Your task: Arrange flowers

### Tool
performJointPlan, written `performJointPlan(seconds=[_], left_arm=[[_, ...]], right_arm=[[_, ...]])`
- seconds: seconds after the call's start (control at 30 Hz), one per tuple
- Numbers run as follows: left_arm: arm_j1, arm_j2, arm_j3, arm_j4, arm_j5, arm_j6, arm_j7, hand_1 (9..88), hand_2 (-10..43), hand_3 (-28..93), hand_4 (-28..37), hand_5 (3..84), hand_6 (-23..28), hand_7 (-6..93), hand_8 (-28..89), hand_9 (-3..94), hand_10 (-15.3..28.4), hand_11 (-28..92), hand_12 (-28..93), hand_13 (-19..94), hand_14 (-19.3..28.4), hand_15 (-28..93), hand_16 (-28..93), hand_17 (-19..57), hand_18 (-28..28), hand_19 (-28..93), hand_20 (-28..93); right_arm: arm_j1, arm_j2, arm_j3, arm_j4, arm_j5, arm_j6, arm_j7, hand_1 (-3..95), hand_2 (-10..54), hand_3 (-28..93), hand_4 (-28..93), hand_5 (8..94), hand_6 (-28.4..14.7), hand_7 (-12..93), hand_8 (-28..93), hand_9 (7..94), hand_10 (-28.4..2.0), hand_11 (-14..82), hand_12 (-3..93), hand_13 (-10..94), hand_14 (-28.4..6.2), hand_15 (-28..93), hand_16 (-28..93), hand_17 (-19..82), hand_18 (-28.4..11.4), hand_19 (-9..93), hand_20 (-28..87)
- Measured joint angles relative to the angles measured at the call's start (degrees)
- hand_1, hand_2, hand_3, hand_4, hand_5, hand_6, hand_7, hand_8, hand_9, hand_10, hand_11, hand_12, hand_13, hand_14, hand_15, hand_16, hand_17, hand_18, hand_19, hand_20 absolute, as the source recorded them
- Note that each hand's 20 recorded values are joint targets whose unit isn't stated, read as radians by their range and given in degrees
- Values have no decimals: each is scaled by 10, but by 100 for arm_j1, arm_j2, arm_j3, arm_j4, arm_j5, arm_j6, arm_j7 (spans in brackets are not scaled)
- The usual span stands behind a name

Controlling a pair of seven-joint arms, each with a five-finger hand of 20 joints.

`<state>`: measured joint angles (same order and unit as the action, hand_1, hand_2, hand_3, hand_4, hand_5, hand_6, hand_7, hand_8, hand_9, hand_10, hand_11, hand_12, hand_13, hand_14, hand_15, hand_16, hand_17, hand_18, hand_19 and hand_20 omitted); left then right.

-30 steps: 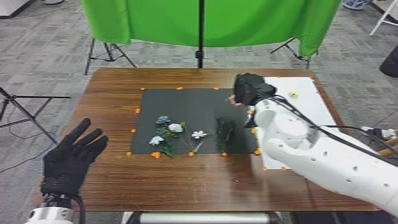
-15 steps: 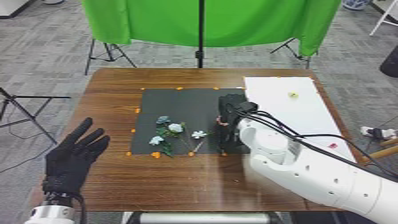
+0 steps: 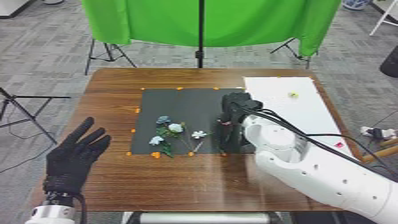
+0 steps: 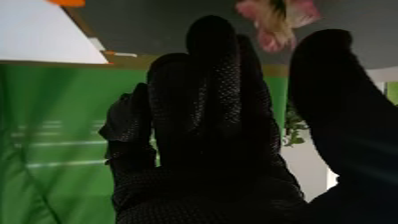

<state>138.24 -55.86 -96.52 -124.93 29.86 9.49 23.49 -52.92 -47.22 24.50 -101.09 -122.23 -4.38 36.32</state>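
Brown wooden table [image 3: 160, 185], dark mat [image 3: 191, 104], white sheet [image 3: 302, 111] beside it, orange bits [image 3: 155, 155] along mat edges

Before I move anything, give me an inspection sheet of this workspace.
Surface: brown wooden table, with a dark mat and, to its right, a white sheet.
Job's things: white flower among others on the mat; pink flower near the right hand's fingertips.
Clutter: orange marks along the mat's edges.
Hands: right hand over the mat, fingers straight; left hand open at the table's left.
Cables: black cables along the right arm.
Surroundings: green cloth behind the table.
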Motion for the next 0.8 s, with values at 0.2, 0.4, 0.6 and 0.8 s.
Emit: performJointPlan(seconds=[0.2, 0.4, 0.6, 0.8], left_arm=[[47, -26, 7, -5, -20, 32, 38, 215, 50, 826, -277, 361, 73, 117, -102, 351, 196, 208, 98, 237, 283, 489, -84, -101, 274, 549, 85], [63, -11, 11, -5, -26, 43, 42, 216, 51, 827, -277, 361, 74, 117, -101, 351, 197, 207, 98, 237, 283, 489, -85, -101, 274, 549, 85], [55, -11, 50, -5, -20, 43, 49, 216, 49, 829, -276, 361, 74, 117, -101, 351, 197, 207, 99, 237, 283, 489, -84, -101, 274, 550, 85], [55, 17, 80, -6, -24, 43, 80, 216, 50, 828, -276, 361, 74, 117, -102, 351, 197, 206, 99, 237, 282, 489, -84, -101, 274, 549, 84]], right_arm=[[-113, 273, 381, -291, 92, 6, 0, 337, -95, 782, -283, 613, -8, 134, -119, 709, -118, 454, 192, 649, -98, 772, 183, 262, -221, 893, 485], [-14, 649, 495, -291, 216, 261, 48, 325, -95, 787, -283, 594, -13, 135, -119, 657, -134, 325, 152, 595, -115, 746, 156, 257, -223, 879, 483], [885, 804, -441, 645, 458, 1076, 475, 328, -95, 796, -283, 577, -10, 144, -125, 615, -144, 249, 143, 573, -116, 719, 131, 257, -217, 875, 471], [1364, 800, -527, 1597, 644, 1068, 835, 331, -95, 807, -283, 562, -6, 147, -128, 588, -145, 222, 140, 562, -115, 708, 120, 254, -215, 874, 463]])
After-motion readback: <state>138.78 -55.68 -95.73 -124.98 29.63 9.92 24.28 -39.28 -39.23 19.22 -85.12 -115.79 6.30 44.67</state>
